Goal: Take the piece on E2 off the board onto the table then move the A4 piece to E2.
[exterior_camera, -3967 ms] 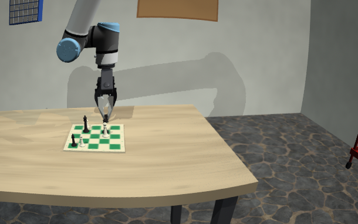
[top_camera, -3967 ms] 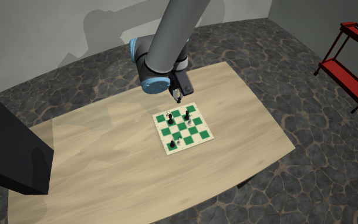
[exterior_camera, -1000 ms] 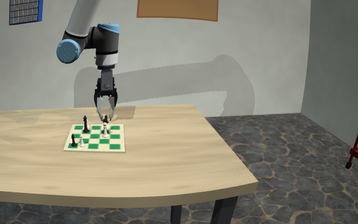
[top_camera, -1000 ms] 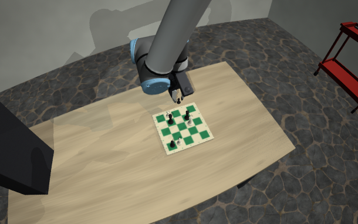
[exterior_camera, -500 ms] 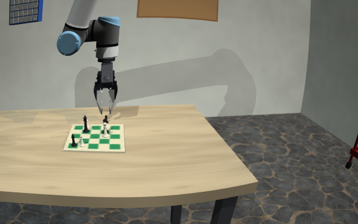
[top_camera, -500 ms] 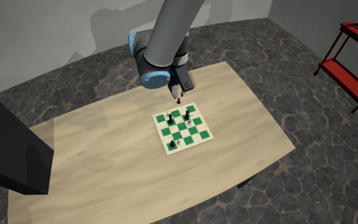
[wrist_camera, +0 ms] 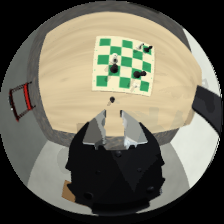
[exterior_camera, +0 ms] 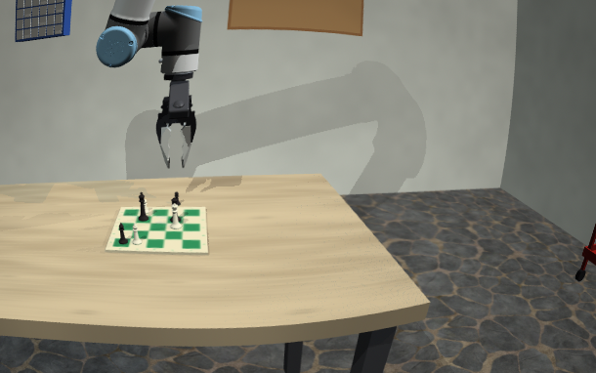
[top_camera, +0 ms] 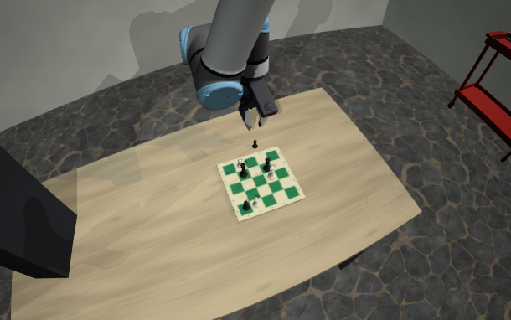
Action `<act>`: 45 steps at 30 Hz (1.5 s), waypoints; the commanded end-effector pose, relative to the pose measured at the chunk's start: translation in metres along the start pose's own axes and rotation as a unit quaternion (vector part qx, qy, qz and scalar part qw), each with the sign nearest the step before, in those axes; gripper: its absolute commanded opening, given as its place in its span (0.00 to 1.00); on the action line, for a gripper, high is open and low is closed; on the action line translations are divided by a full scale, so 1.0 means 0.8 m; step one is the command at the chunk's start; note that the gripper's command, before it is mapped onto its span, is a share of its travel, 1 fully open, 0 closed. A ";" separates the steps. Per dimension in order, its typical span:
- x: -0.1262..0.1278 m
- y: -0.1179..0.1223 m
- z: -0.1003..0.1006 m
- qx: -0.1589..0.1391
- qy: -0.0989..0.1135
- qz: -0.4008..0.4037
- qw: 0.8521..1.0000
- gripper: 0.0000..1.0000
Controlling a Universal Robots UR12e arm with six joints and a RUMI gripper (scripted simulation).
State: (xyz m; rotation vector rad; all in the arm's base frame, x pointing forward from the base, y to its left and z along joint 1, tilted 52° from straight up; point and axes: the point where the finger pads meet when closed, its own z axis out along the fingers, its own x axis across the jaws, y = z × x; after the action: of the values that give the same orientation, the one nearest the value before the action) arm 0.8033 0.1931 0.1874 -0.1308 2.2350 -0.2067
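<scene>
Above the far edge of the table, in the upper middle of the top view, the gripper (top_camera: 253, 121) is hanging in the air with its two fingers (exterior_camera: 167, 158) pointing down and standing slightly parted, with nothing between them. The exterior view is showing the fingertips well clear of the table (exterior_camera: 293, 254), high in the left part of the frame. Just below the gripper in the top view, a small black pawn (top_camera: 255, 144) is standing upright on the bare wood, just beside the far edge of the chessboard (top_camera: 293, 197) and off its squares. In the wrist view that same pawn is sitting just below the board's lower edge, right above the fingertips.

The green and cream board is lying near the middle of the top frame. On its far rows a tall black piece (top_camera: 243, 171) is standing next to a small white piece (top_camera: 240, 162), and a second black piece (top_camera: 266, 165) is standing close to a tall white piece (top_camera: 271, 172). At the board's near left corner a black pawn (top_camera: 245, 205) and a white pawn (top_camera: 255, 203) are standing side by side, all upright. The square labels are too small to read.

A red cart (top_camera: 482, 98) is showing at the right edge of the top view.
</scene>
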 end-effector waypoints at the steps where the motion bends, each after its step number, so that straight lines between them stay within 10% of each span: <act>1: 0.000 0.000 -0.008 0.000 0.000 0.000 1.000 0.20; 2: 0.000 0.000 -0.008 0.000 0.000 0.000 1.000 1.00; 45: 0.012 -0.033 -0.004 0.000 0.002 0.112 0.994 1.00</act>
State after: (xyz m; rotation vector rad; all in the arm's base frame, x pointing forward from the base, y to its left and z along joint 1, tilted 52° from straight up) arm 0.7964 0.1744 0.1882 0.0422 2.2368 -0.1232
